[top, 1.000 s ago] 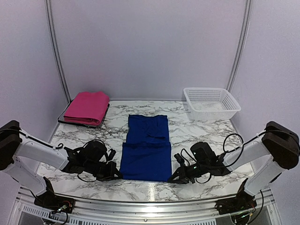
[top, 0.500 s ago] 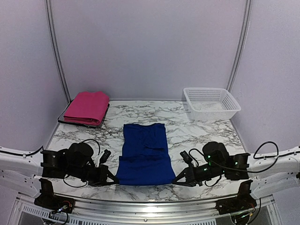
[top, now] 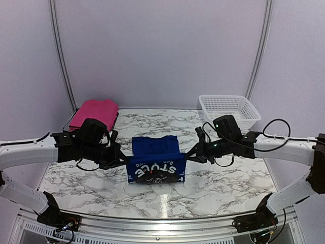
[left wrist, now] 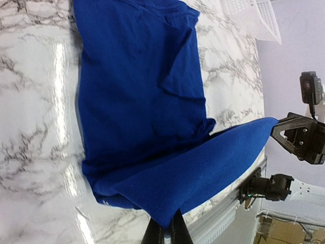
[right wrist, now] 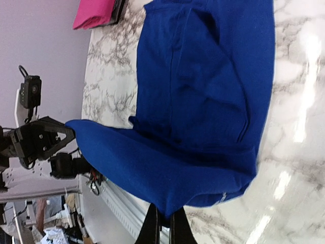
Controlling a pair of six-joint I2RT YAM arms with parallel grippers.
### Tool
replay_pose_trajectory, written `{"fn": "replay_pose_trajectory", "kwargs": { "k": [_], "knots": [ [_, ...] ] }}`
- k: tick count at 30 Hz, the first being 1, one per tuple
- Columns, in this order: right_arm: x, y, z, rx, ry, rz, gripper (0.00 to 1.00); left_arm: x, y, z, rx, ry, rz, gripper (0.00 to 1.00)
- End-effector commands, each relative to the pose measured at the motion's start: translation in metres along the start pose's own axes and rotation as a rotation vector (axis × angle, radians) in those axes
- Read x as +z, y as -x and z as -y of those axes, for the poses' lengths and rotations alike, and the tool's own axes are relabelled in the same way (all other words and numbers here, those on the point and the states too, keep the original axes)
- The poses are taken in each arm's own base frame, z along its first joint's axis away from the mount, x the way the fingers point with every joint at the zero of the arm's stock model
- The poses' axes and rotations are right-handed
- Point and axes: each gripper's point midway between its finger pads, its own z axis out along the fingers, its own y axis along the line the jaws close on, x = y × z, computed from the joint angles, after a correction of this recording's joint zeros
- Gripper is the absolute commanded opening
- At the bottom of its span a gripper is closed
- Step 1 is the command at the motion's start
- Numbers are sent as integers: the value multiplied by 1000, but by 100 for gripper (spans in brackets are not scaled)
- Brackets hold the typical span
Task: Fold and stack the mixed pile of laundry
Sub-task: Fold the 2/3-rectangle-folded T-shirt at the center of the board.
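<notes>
The royal blue garment lies mid-table, its near edge lifted so white printed lettering on the underside shows. My left gripper is shut on its near left corner and my right gripper is shut on its near right corner; both hold that edge above the table. In the left wrist view the blue cloth runs from my pinching gripper up across the frame. In the right wrist view the blue cloth likewise hangs from my pinching gripper. The magenta-pink garment sits folded at back left.
The pink garment rests on a flat dark grey tray. A white mesh basket stands at back right. The marble table runs to a metal rail at the near edge.
Both grippers rose and moved away from the near edge with the blue garment's near corners, lifting that edge and turning up its printed underside.
</notes>
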Motion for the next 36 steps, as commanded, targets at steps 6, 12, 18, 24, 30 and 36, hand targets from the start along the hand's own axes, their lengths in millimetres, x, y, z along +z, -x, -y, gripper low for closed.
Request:
{"fn": "replay_pose_trajectory", "kwargs": {
  "k": [6, 12, 18, 24, 30, 36],
  "knots": [
    [53, 63, 58, -72, -93, -52, 0, 67, 44, -49, 75, 186, -86, 0],
    [86, 47, 88, -36, -88, -142, 0, 101, 22, -75, 56, 198, -176, 0],
    [61, 4, 74, -11, -57, -158, 0, 84, -7, -64, 44, 141, -182, 0],
    [36, -27, 28, -18, 1, -142, 0, 42, -13, -24, 41, 31, -119, 0],
    [20, 0, 3, -74, -5, -72, 0, 19, 12, -9, 65, 25, -57, 0],
    [17, 42, -6, -101, -3, -24, 0, 19, 45, -1, 75, 11, -28, 0]
  ]
}}
